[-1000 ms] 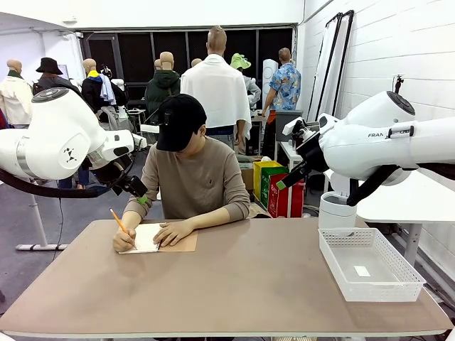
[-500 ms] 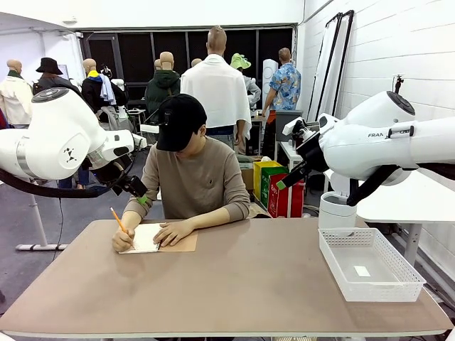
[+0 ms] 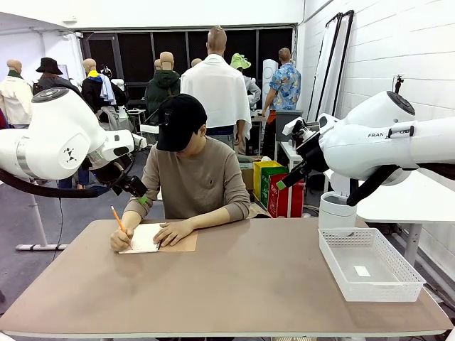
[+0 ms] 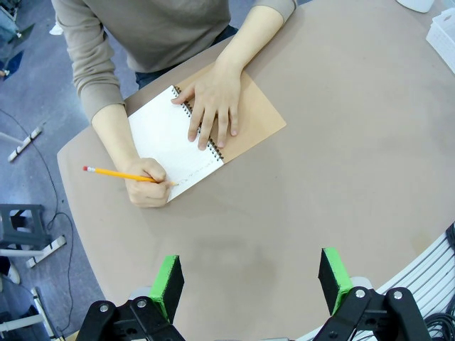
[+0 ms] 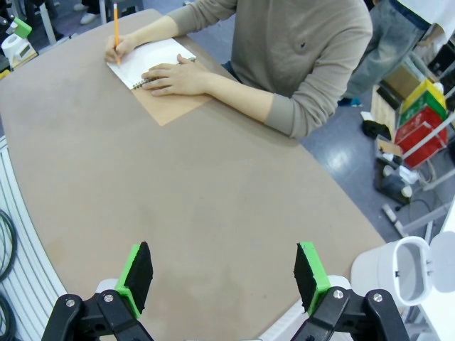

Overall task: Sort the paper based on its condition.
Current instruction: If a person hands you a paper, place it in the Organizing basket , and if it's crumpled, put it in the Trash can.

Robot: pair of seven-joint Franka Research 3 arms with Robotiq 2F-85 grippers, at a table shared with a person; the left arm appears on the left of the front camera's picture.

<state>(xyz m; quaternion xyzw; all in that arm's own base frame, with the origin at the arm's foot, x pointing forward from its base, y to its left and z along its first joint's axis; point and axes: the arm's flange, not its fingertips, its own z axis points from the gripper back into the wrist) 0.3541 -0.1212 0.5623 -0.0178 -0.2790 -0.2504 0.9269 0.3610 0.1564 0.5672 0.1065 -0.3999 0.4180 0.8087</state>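
A person at the far side writes with a yellow pencil on the white page of a spiral notebook with a brown cover, the other hand flat on it. The same notebook lies well ahead of my left gripper, which hangs open and empty high above the table. My right gripper is also open and empty, high over the table's near side, with the notebook far off. No loose paper lies on the tabletop.
A white mesh basket stands at the table's right end, a small white slip on its floor. A white cylindrical bin stands behind it, on the table. The brown tabletop is bare in the middle.
The person's writing hand has shifted slightly on the page. Both arms have stayed still.
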